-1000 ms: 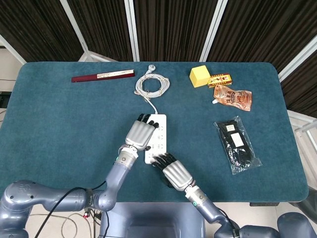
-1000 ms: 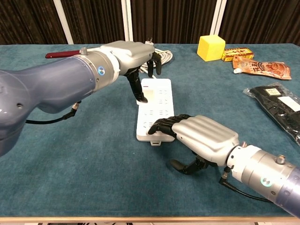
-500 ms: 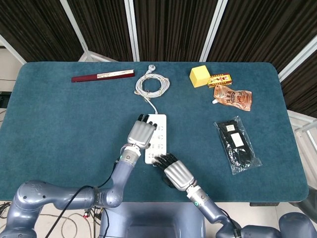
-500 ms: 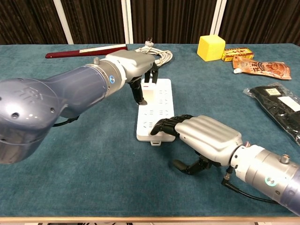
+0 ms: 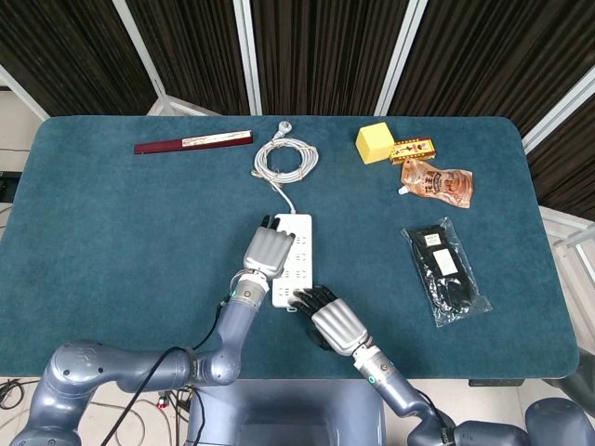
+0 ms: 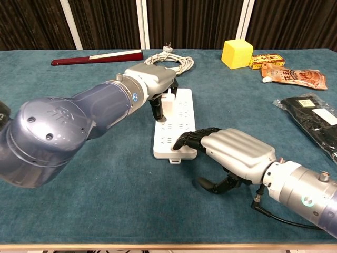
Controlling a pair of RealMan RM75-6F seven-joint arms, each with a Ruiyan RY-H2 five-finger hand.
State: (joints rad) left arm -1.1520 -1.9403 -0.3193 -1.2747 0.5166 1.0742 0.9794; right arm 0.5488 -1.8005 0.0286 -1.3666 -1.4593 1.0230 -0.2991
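A white power strip (image 5: 296, 253) (image 6: 179, 118) lies in the middle of the blue table, its cord running to a coiled white cable (image 5: 286, 160) (image 6: 176, 62) behind it. My left hand (image 5: 268, 251) (image 6: 154, 80) lies over the strip's left side, fingers bent down onto its far half and thumb touching its top. My right hand (image 5: 332, 321) (image 6: 235, 153) sits at the strip's near end. Its dark fingertips rest on the strip's near right corner and its thumb hangs apart underneath. Neither hand lifts anything.
A long dark-red box (image 5: 192, 143) (image 6: 97, 57) lies at the back left. At the back right are a yellow cube (image 5: 375, 142) (image 6: 236, 53), a small orange box (image 5: 413, 150) and an orange pouch (image 5: 437, 181). A bagged black item (image 5: 446, 269) (image 6: 310, 118) lies right.
My left hand has lowered onto the strip, with the forearm swinging inward. My right hand has shifted slightly right, fingertips still on the strip's end.
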